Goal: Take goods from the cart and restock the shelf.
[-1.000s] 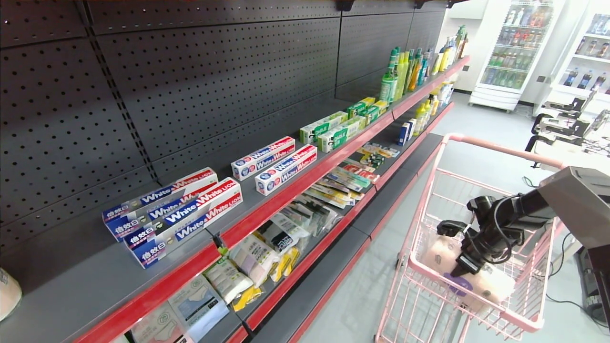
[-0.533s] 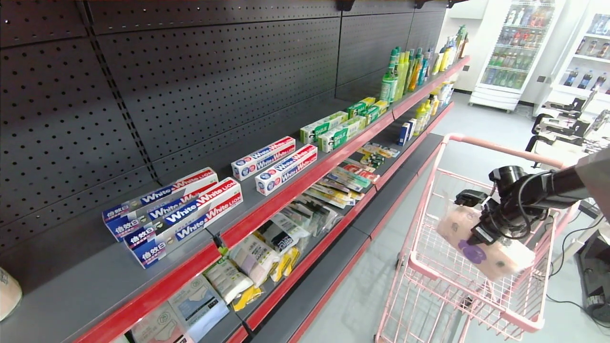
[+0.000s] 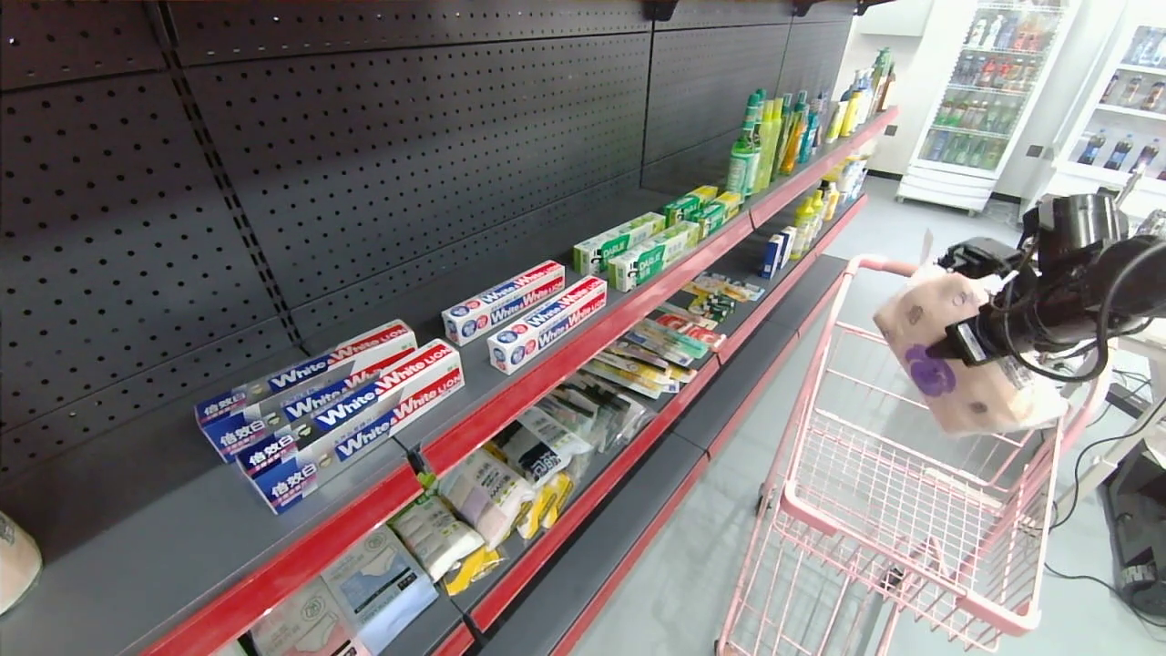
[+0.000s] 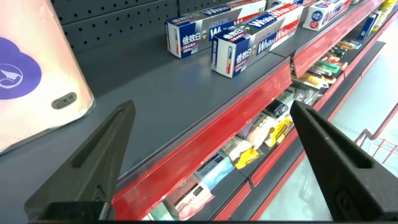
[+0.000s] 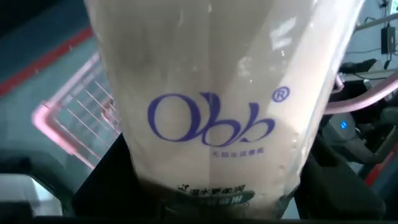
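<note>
"One pack (image 4: 31, 81) is already standing on the near end of the shelf (image 4: 186, 106). The left gripper (image 4: 211, 106) is hanging just beside it, jaws spread wide and gripping nothing."

"Is a second one coming?"

"Yes. The right gripper (image 3: 967, 344) is clamping another pack (image 3: 947, 374), fingers closed against its sides, and is holding it tilted in the air above the cart (image 3: 821, 383), well apart from the shelf."

"So how far along are we?"

"Partway, I am judging. The lift out is looking done, but carrying the pack across and setting it down is still waiting. Bare shelf is lying open between the standing pack and the boxes (image 3: 346, 401) farther along."

"What is differing from a second ago?"

"The held pack was low inside the cart then. Now it is riding clear above the rim, higher and farther back. The boxes are lying just as they were."
</note>
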Robot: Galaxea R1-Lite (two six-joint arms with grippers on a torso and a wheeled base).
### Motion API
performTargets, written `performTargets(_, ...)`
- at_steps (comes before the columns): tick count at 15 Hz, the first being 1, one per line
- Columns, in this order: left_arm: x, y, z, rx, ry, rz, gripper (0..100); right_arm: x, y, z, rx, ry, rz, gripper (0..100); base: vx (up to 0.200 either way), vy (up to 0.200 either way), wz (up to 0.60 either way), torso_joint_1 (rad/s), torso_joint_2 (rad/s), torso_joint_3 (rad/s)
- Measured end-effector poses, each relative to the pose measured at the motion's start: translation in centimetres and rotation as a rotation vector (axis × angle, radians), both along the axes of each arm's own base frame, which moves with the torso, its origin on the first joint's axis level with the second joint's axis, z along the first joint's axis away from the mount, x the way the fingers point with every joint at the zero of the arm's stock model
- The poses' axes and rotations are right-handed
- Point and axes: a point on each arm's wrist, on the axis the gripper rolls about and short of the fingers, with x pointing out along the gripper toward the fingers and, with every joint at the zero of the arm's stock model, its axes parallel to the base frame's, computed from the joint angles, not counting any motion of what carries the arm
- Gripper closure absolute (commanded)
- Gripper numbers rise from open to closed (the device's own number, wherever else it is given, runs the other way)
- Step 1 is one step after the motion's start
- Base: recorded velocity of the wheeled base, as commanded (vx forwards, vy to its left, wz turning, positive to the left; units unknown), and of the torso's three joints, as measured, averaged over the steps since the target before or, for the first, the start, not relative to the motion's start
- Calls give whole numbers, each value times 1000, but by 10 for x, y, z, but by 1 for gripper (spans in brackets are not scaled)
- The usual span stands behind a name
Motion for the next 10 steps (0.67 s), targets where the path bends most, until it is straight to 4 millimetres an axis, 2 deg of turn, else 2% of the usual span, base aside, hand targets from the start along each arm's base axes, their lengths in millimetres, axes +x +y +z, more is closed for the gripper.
performTargets(2, 0, 0, 0, 0, 0, 1, 0, -23, 26, 35, 43, -128, 7, 100, 0, 0, 0, 0, 0, 0)
performTargets(4, 0, 0, 0, 0, 0, 0, 0, -61, 46, 64, 64, -233, 25, 100, 0, 0, 0, 0, 0, 0)
performTargets(6, 0, 0, 0, 0, 0, 0, 0, -110, 61, 87, 79, -323, 47, 100, 0, 0, 0, 0, 0, 0)
performTargets(7, 0, 0, 0, 0, 0, 0, 0, -140, 67, 96, 85, -370, 59, 100, 0, 0, 0, 0, 0, 0)
performTargets(10, 0, 0, 0, 0, 0, 0, 0, -227, 75, 112, 65, -531, 82, 100, 0, 0, 0, 0, 0, 0)
